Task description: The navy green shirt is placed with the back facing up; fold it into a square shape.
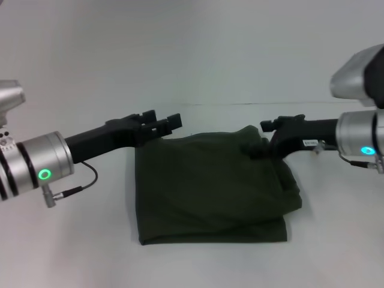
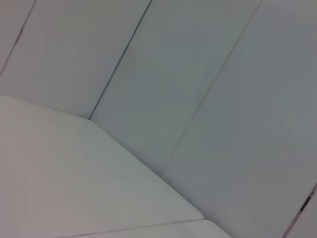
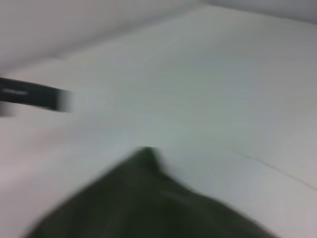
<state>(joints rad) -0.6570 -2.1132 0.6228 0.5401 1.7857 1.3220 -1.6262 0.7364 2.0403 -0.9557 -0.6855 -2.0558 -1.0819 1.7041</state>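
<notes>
Two silver cylindrical forearms with black bands, glowing ring light on each, green on left and blue on right, matte black left gripper (image 1: 161,124) and right gripper (image 1: 268,139), thin black cable looped under left wrist, white label on right.

R gripper (image 1: 264,139) tips open above shirt (image 1: 210,192); wrist view blurred.

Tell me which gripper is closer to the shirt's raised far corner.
Right. The right gripper is at that lifted corner of the navy green shirt, above the cloth. The left gripper sits at the opposite far corner, just above the shirt's edge.
</notes>
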